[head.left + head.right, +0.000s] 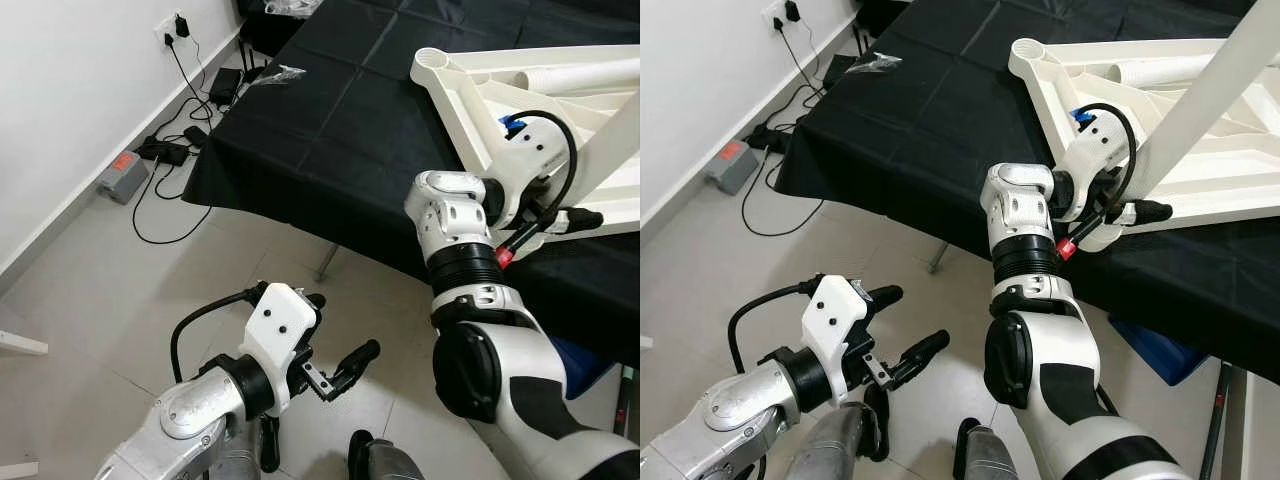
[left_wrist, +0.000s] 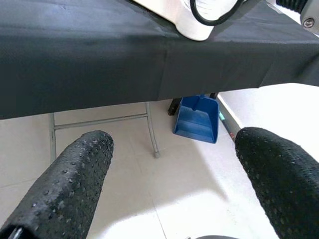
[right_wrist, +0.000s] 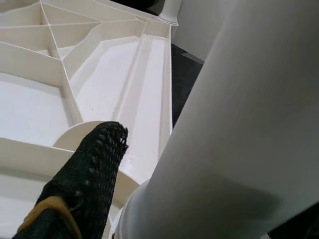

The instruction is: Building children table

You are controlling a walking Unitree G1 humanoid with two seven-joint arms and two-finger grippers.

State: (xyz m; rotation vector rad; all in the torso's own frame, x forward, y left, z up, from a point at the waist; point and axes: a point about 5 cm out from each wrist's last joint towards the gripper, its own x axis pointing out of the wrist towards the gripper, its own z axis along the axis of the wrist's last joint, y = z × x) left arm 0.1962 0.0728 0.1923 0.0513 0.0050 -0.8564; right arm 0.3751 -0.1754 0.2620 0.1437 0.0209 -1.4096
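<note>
Left gripper (image 1: 340, 368) jaws gape, idle low at 7 o'clock. Right gripper (image 1: 1130, 205) clamps the leg (image 1: 1210, 95) over the tabletop (image 1: 1080, 75) at 2 o'clock; next, likely seat it in a corner socket.

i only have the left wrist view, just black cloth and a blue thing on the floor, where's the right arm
Observer: The right end effector is up at the white tabletop, which lies upside down on the black-covered table.
Operator: is it holding something
Observer: Yes, it grips a white table leg that slants up from the tabletop's underside.
Operator: and my left end effector
Observer: The left end effector hangs open over the tiled floor, short of the table's edge.
Operator: any other legs around
Observer: A second white leg lies flat on the tabletop's ribbed underside.
</note>
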